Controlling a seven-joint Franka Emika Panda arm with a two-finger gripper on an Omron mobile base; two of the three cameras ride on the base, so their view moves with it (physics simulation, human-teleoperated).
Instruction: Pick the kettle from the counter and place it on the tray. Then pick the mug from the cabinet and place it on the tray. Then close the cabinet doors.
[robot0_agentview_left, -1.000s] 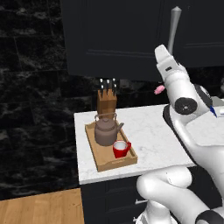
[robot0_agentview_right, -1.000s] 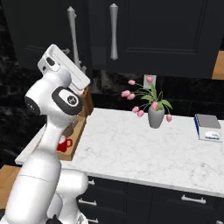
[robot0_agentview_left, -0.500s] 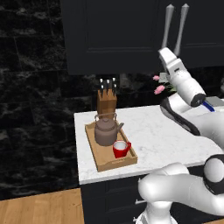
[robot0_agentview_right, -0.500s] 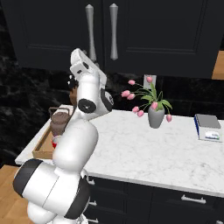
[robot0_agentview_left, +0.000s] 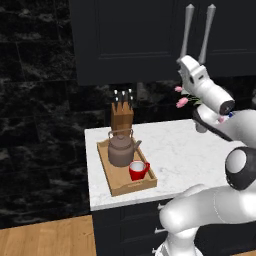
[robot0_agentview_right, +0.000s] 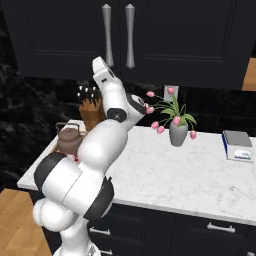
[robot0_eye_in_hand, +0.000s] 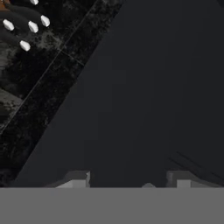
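Below the closed wall cabinet (robot0_agentview_left: 125, 40), the light-wood tray (robot0_agentview_left: 111, 179) lies on the left part of the white marble counter (robot0_agentview_left: 185, 150), its long axis running from far-left to near-right in the left base view. Two things stand upright inside it: the brown kettle (robot0_agentview_left: 122, 151) at the far end, spout toward the right and wire handle arched over the lid, and the red mug (robot0_agentview_left: 138, 170) just beside it at the near end, handle to the right. A wooden knife block (robot0_agentview_left: 122, 116) stands on the counter just beyond the tray's far end.

Both cabinet doors (robot0_agentview_right: 165, 35) are shut, their two vertical silver bar handles (robot0_agentview_right: 119, 35) side by side at the centre seam. The gripper (robot0_eye_in_hand: 129, 179) is raised before the dark cabinet face; its finger tips (robot0_eye_in_hand: 78, 178) stand apart with nothing between them.

A grey vase of pink tulips (robot0_agentview_right: 177, 127) stands farther right on the counter, and a small grey-and-white boxy object (robot0_agentview_right: 237, 146), too small to identify, lies near the right edge.
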